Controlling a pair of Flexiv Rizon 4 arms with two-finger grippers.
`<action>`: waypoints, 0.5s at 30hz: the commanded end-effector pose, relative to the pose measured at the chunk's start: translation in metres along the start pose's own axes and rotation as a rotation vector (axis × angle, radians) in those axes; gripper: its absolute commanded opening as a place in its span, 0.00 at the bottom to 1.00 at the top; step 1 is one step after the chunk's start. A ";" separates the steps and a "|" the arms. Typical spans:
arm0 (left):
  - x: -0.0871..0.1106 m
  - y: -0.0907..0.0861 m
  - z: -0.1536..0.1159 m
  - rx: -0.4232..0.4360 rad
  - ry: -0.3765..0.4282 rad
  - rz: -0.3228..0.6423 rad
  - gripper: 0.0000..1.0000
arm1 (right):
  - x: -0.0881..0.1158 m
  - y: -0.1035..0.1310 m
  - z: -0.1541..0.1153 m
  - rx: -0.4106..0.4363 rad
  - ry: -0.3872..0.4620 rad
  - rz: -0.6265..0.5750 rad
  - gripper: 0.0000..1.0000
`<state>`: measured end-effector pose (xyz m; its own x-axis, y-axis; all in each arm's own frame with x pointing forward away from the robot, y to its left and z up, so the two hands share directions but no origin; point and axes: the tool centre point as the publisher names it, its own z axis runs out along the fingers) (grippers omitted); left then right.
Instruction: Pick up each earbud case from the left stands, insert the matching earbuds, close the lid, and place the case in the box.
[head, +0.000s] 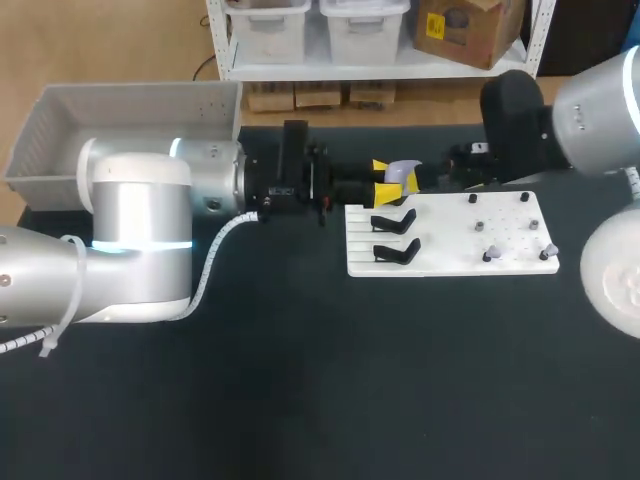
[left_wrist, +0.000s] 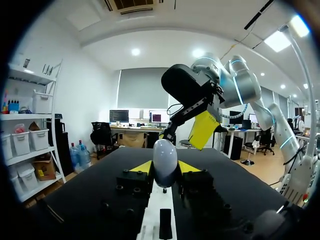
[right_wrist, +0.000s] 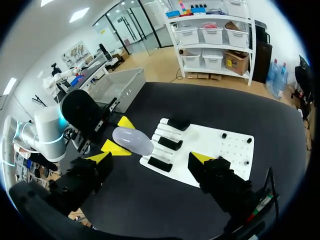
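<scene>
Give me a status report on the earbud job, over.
Left gripper shut on earbud case, off the stands. Right gripper open, empty, near white board. No obstruction seen.

Head view, left side: left arm (head: 140, 240) is covering the near right corner of the grey box (head: 60, 130) and is running off the left edge.
Right edge: right arm (head: 600, 100) is being cut off.
Lower right of the white board (head: 450, 262): 2 small pale pieces (head: 490, 255) are showing too small to identify.
Left wrist view: earbud case (left_wrist: 165, 157), clamped in left gripper (left_wrist: 165, 167), is hiding both fingers' inner faces.
</scene>
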<state>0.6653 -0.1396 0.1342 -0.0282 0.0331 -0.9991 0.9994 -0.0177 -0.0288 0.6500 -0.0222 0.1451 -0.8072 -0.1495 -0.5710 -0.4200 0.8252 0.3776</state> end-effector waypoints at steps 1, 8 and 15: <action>0.000 0.001 0.000 0.002 0.001 0.000 0.00 | -0.002 -0.001 0.009 0.004 0.002 0.004 1.00; 0.000 0.001 0.000 0.002 0.001 0.000 0.00 | -0.001 -0.006 0.012 0.008 0.005 0.019 1.00; 0.000 0.001 0.000 0.002 0.001 0.000 0.00 | -0.002 -0.012 0.015 0.019 0.002 0.029 1.00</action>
<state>0.6653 -0.1395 0.1342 -0.0282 0.0331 -0.9991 0.9994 -0.0177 -0.0288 0.6616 -0.0251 0.1318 -0.8210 -0.1298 -0.5560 -0.3927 0.8353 0.3849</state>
